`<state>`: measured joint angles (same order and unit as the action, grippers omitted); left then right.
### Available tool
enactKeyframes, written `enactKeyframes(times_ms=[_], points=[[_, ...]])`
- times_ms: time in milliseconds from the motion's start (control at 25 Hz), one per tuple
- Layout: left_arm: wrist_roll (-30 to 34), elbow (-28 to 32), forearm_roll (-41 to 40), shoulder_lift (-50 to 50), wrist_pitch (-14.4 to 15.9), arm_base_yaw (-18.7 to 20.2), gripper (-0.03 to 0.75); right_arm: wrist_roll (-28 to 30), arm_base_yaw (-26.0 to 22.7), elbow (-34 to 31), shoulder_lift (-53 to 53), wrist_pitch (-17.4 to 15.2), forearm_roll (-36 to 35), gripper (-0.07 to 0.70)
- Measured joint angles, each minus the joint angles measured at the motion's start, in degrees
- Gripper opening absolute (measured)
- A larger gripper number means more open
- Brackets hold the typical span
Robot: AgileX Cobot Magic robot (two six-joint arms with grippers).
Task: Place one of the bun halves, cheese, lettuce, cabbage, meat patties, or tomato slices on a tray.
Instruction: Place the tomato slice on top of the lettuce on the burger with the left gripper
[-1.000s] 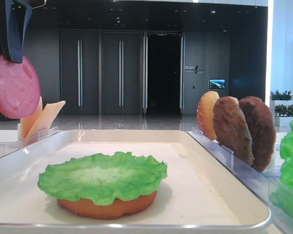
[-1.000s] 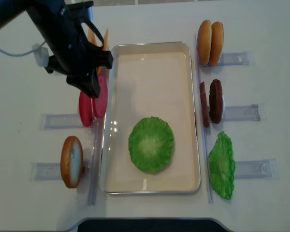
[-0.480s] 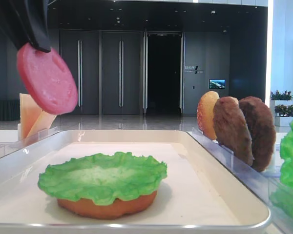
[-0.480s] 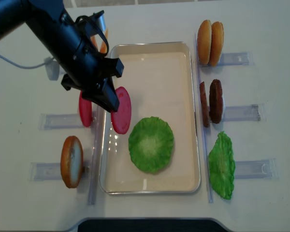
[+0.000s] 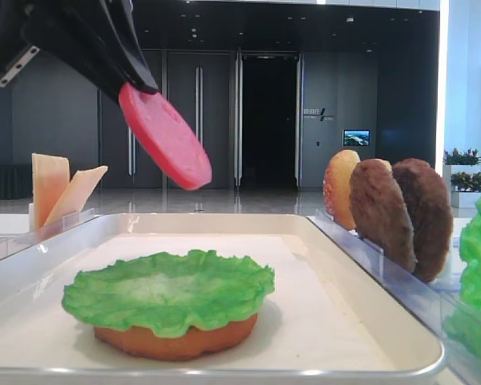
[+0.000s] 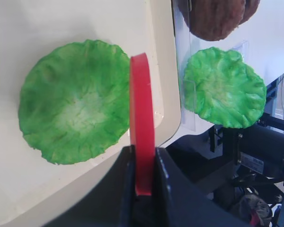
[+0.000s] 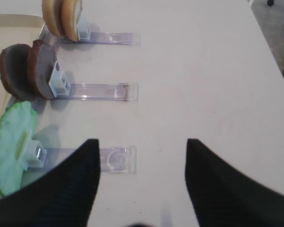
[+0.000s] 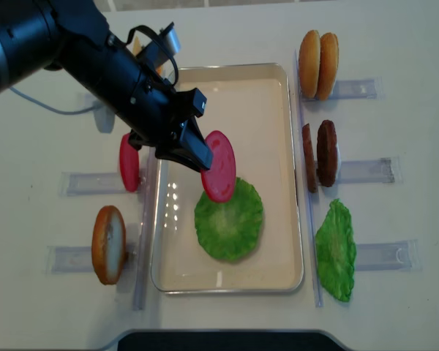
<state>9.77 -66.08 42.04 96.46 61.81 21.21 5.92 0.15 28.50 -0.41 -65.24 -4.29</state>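
Gripping: the left gripper (image 6: 143,182) is clenched on the upper edge of one tomato slice (image 6: 142,142), the disc standing edge-on between its jaws in the left wrist view.
Handling: the slice looks stiff, smooth and light; it keeps its flat shape while pinched at the rim alone, so an edge hold seems enough, though the glossy face may slip.
Slice position: it hangs tilted in the air over the tray (image 8: 227,281), its free end reaching out past the fingertips and above the far edge of the lettuce (image 8: 229,218).
Stack below: the lettuce lies on a bun half (image 5: 176,341) inside the tray.
Right gripper (image 7: 139,177): part open and holding nothing, above bare table beside the racks.
Farther off: meat patties (image 8: 319,153), three more bun halves (image 8: 318,55), and cheese (image 5: 60,192) stand in their racks; another tomato slice (image 8: 129,162) waits left of the tray.
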Motion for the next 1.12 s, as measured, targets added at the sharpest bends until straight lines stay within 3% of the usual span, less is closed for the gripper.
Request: enactKeyframes(times_ms=[240, 680, 1120], points=[[2.5, 0.1, 1.3, 3.6, 0.6, 0.0, 0.064, 0.0, 0.0, 0.0, 0.0, 0.0, 0.0, 0.414], [7.1, 0.1, 4.3, 7.3, 4.3, 0.0, 0.064, 0.0, 0.0, 0.0, 0.0, 0.0, 0.0, 0.414], [9.1, 0.1, 6.6, 10.5, 4.5, 1.2, 0.064, 0.0, 0.0, 0.0, 0.0, 0.0, 0.0, 0.414]])
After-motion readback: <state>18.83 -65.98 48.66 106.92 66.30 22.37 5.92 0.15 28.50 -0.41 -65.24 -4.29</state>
